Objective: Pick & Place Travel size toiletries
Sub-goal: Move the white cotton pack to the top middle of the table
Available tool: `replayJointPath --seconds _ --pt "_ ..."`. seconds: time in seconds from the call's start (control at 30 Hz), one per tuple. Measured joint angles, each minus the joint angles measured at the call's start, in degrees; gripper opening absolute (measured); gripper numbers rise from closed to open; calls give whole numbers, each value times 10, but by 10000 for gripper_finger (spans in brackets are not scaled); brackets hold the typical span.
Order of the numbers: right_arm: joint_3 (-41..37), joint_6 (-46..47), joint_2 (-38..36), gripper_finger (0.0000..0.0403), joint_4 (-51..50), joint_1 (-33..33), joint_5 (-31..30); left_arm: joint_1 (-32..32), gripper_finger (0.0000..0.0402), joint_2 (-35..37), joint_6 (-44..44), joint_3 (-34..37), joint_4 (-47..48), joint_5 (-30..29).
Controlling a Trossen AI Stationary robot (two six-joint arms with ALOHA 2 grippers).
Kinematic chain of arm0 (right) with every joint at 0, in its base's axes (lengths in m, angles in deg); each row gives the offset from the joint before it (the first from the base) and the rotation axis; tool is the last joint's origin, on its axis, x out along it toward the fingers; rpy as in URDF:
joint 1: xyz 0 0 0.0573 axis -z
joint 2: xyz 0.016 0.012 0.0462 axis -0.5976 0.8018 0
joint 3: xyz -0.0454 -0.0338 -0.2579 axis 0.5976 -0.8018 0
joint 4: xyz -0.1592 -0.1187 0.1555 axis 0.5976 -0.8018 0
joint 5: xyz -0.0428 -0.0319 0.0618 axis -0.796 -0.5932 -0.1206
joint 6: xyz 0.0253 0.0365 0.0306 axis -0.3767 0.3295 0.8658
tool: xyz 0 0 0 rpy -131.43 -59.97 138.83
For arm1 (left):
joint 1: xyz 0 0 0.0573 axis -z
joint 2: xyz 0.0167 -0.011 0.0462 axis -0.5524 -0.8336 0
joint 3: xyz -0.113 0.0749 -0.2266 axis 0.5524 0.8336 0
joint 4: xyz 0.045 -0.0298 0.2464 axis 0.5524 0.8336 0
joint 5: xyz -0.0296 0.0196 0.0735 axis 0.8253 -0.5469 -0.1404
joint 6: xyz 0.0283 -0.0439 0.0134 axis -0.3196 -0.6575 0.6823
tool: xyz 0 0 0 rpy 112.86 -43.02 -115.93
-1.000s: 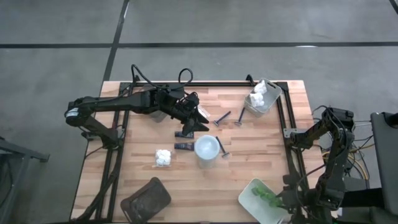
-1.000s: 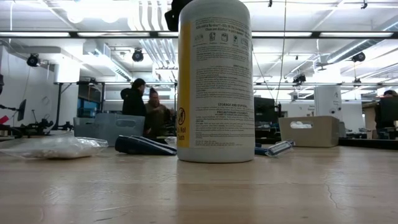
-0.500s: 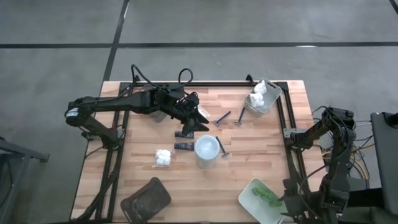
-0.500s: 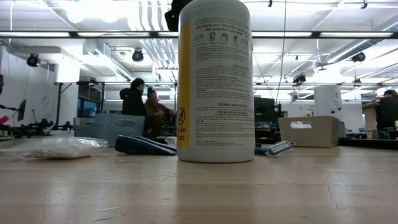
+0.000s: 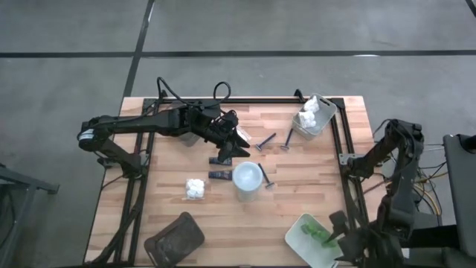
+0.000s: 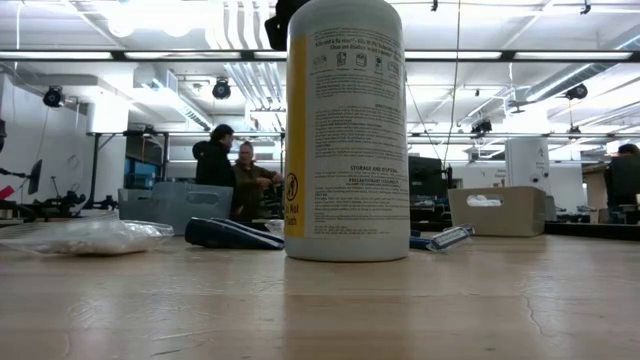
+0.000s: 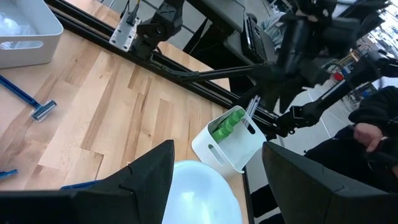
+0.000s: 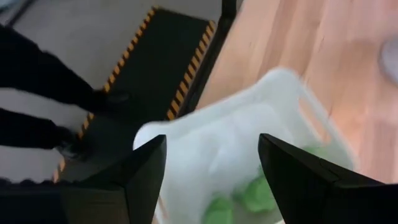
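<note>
The white bottle [image 5: 247, 177] stands upright mid-table. It fills the low view [image 6: 347, 130]. My left gripper [image 5: 239, 147] hangs open just beyond it, its fingers [image 7: 143, 180] clear of the cap [image 7: 199, 193]. A white packet [image 5: 195, 187], two dark tubes [image 5: 223, 159] [image 5: 218, 176] and razors [image 5: 265, 141] [image 5: 286, 141] [image 5: 266, 177] lie flat around it. Green pieces [image 5: 317, 234] lie in a white tray [image 5: 296, 232] at the near right. My right gripper [image 5: 337, 224] is open above that tray, and nothing is between its fingers [image 8: 143, 174].
A second white tray [image 5: 321, 126] with white packets [image 5: 308, 115] sits at the far right. A dark tray [image 5: 175, 237] sits at the near left. Black frame rails [image 5: 342, 149] run along the table's sides. People stand in the room behind [image 6: 228, 170].
My right gripper has risen from the white tray with the green pieces and has rolled about its wrist. The green pieces stay in the tray.
</note>
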Motion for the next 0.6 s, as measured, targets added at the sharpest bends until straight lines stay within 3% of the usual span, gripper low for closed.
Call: replayJointPath --seconds 0.47,0.6 --pt "-2 -209 -103 209 124 142 7 0 248 0 0 0 0 0" --pt "-2 -252 -118 201 141 203 38 0 248 0 0 0 0 0"
